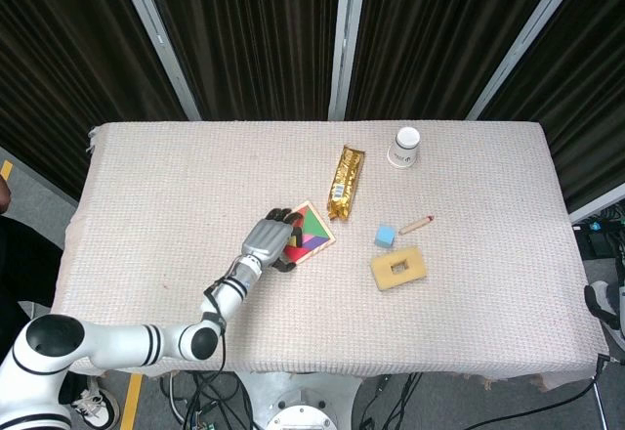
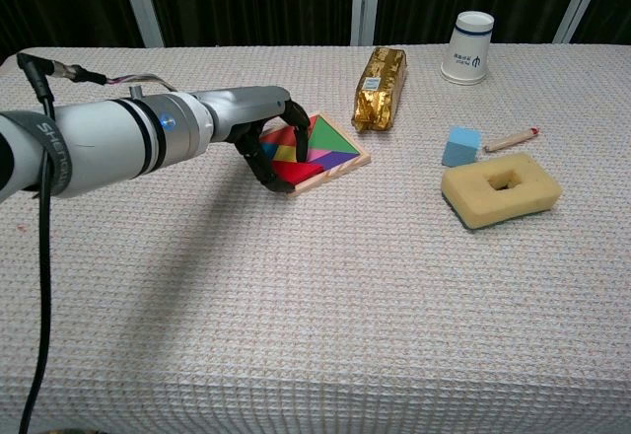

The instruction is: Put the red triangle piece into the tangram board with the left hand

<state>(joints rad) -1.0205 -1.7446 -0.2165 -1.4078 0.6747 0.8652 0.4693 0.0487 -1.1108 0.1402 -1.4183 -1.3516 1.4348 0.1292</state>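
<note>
The tangram board lies left of the table's middle, filled with coloured pieces; it also shows in the head view. The red triangle piece sits at the board's near left corner, roughly level with the other pieces. My left hand reaches in from the left and curls over that corner, fingers above the board and dark thumb against the red piece's near-left side. From above, the left hand covers the board's left part. My right hand shows partly at the right edge of the head view.
A gold snack bar lies just behind the board. To the right are a blue cube, a pencil, a yellow sponge with a hole, and a white paper cup at the back.
</note>
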